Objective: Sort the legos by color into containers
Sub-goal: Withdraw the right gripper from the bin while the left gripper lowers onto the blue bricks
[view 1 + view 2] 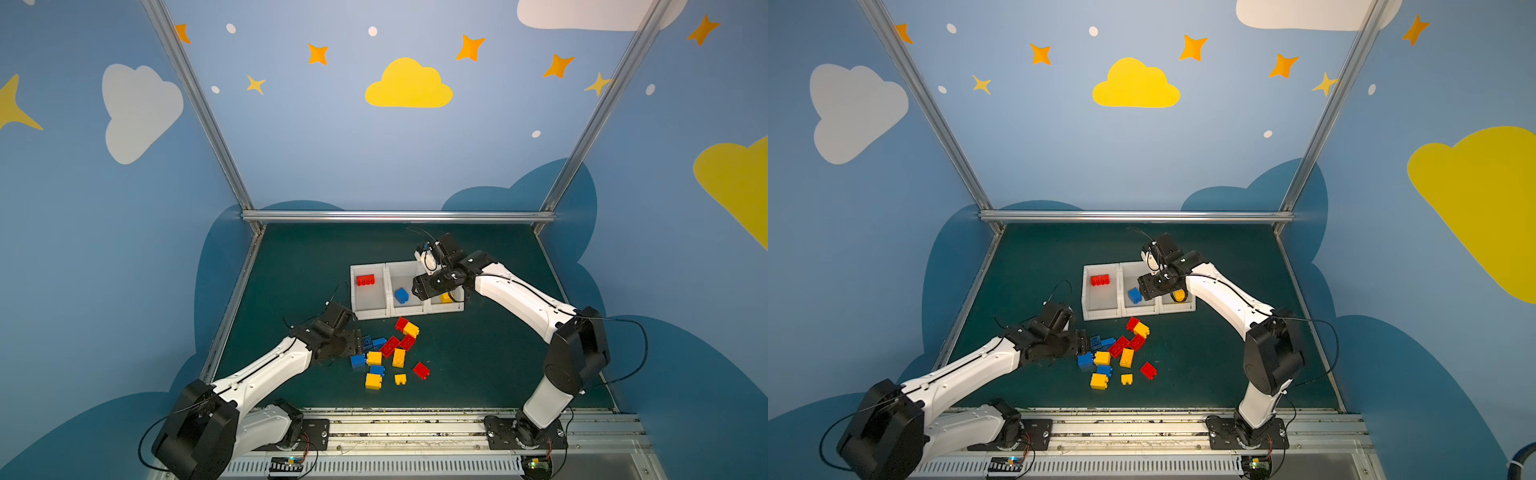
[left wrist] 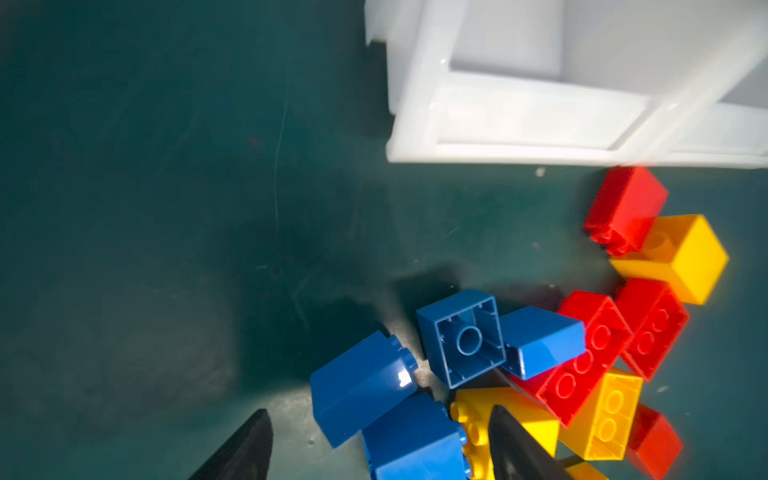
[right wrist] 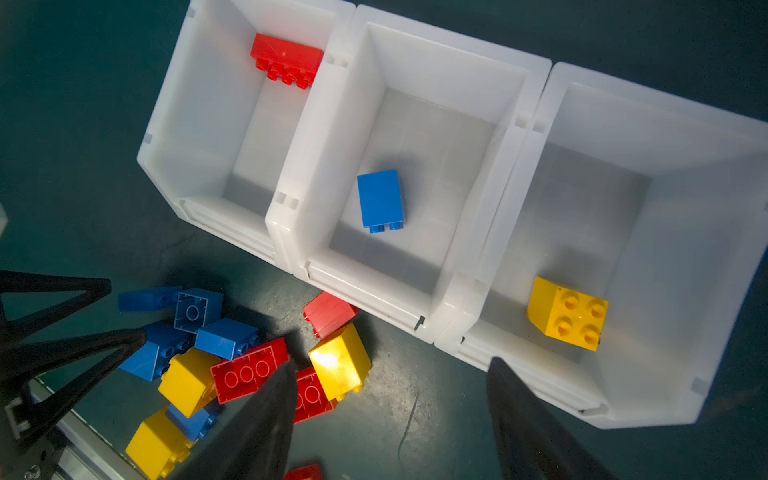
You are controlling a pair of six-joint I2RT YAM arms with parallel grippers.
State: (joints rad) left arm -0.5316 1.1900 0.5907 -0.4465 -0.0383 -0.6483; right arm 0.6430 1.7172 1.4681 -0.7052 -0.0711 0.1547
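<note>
The dark green bench (image 1: 291,266) carries three white bins (image 1: 369,312) standing in a touching row near its middle. Between them and the near edge lies a loose heap of red, yellow and blue bricks (image 1: 390,347). One red brick (image 1: 421,370) sits slightly apart, toward the right edge.

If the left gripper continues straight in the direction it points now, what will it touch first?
Probably the blue brick lying on its side at the pile's edge; it sits between the open fingers of the left gripper. Depth is unclear there.
</note>
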